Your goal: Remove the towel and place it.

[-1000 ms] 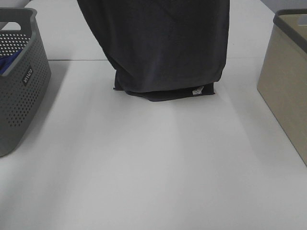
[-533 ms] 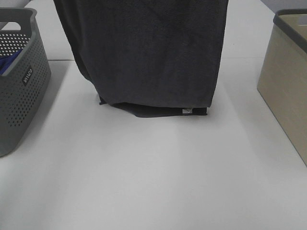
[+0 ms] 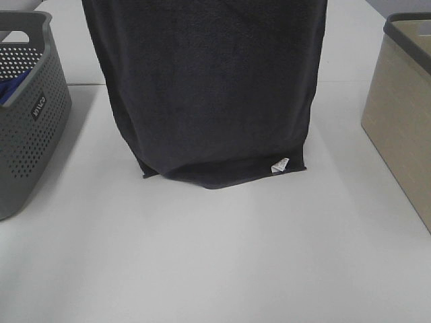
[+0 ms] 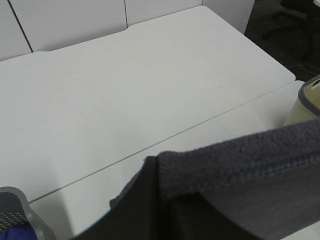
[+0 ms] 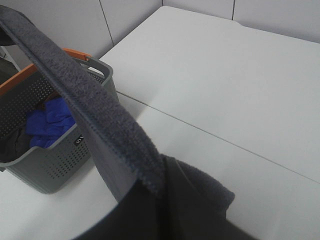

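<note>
The dark charcoal towel [image 3: 212, 87] hangs as a wide sheet from above the top edge of the exterior view. Its lower hem rests on the white table [image 3: 222, 256], with a small white tag [image 3: 279, 164] near the right lower corner. Both grippers are out of the exterior view. In the left wrist view my left gripper [image 4: 151, 167] is shut on the towel's hemmed top edge [image 4: 245, 160]. In the right wrist view my right gripper [image 5: 161, 184] is shut on the other end of that edge [image 5: 85, 95], which stretches taut away from it.
A grey perforated basket [image 3: 30, 121] holding a blue cloth [image 3: 10, 91] stands at the left; it also shows in the right wrist view [image 5: 55, 150]. A beige bin with a grey rim [image 3: 404, 114] stands at the right. A table seam runs behind the towel.
The towel's lower end has slid toward the front of the table, and the folded strip under it has flattened out. The sheet hangs wider than a second ago.
</note>
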